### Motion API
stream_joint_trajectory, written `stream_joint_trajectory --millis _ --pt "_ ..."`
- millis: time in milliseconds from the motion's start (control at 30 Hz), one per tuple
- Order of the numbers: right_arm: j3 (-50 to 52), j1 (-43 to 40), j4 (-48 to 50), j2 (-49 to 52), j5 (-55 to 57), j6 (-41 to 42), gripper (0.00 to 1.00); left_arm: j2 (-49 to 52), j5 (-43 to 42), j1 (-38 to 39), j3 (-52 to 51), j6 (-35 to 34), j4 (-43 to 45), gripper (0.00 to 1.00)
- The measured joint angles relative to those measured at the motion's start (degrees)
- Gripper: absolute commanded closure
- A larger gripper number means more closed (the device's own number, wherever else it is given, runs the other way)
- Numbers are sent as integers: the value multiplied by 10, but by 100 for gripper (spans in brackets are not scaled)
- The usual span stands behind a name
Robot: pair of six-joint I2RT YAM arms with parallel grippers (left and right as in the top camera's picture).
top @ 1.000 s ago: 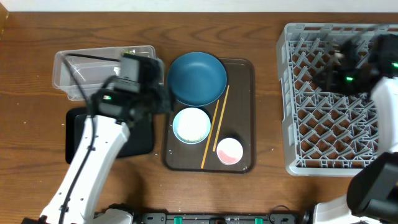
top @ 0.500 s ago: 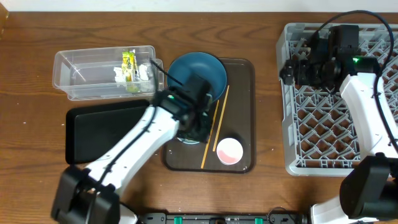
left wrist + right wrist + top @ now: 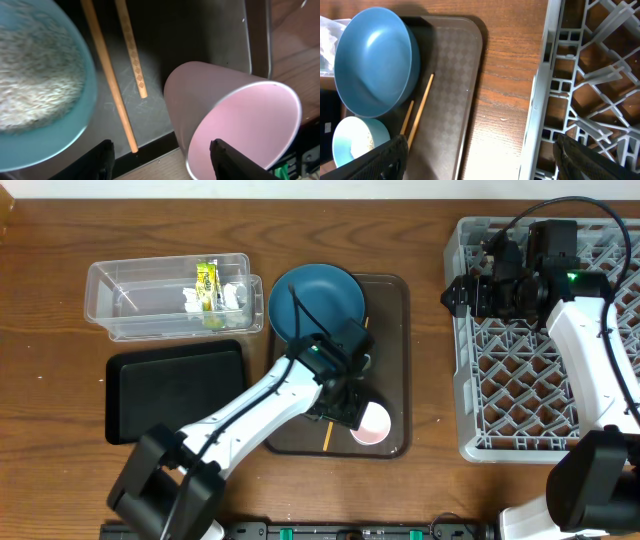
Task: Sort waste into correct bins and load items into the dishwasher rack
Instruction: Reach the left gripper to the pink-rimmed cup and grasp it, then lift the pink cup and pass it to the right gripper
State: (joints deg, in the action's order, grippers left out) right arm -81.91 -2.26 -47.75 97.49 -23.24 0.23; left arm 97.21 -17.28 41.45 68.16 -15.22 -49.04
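In the left wrist view my left gripper (image 3: 162, 162) is open at the pink cup (image 3: 235, 120). One finger is over the cup's mouth and the other is outside its wall. Two wooden chopsticks (image 3: 107, 85) and the small bowl (image 3: 35, 85) holding rice lie beside it on the brown tray (image 3: 390, 310). The large blue bowl (image 3: 315, 305) sits at the tray's back. My right gripper (image 3: 460, 292) is open and empty over the left wall of the grey dishwasher rack (image 3: 540, 410). The clear tub (image 3: 140, 305) holds the snack wrapper (image 3: 207, 280) and paper scraps (image 3: 235, 297).
The black tray (image 3: 170, 390) lies in front of the clear tub, left of the brown tray. A strip of bare wooden table (image 3: 430, 380) separates the brown tray from the rack. My left arm crosses the brown tray's front left and hides the small bowl in the overhead view.
My left arm has swung from the clear tub across the small bowl to the pink cup, its jaws widening. My right gripper has opened and moved to the rack's left wall.
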Motion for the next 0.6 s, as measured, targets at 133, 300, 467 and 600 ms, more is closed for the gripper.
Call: stream_joint_trajectory --millis 133,300,467,600 --pt "0 0 -4 0 -2 0 15 19 -3 7 0 -12 3 74" --pt "0 0 -9 0 1 0 18 24 -4 7 0 -14 16 94" --pt "0 0 -18 0 27 -1 24 24 -4 0 0 -15 16 94" --pt "0 0 -17 0 47 0 26 8 -4 -36 1 -14 19 94"
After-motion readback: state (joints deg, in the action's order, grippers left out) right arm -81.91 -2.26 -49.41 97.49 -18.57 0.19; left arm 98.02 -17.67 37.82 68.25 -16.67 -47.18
